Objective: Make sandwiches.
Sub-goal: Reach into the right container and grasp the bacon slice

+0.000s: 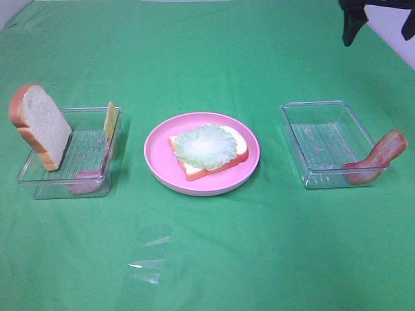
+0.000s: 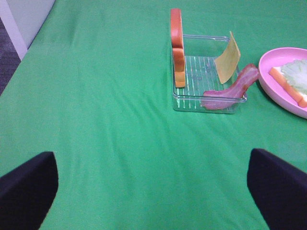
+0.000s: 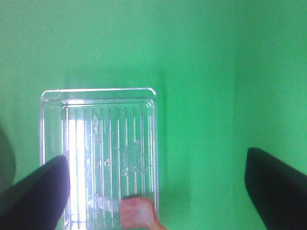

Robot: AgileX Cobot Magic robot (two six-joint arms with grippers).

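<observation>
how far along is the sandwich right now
Done: one bread slice lies on the pink plate with lettuce on top. In hand: nothing; the left hand and right hand are open and empty. To go: bacon on the edge of the right tray, plus cheese, a bacon strip and the second bread slice in the left tray.

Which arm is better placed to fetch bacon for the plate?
Probably the right: the right tool, open, hangs above the right tray, the bacon strip close below it. The left tool sits farther from the left tray.
</observation>
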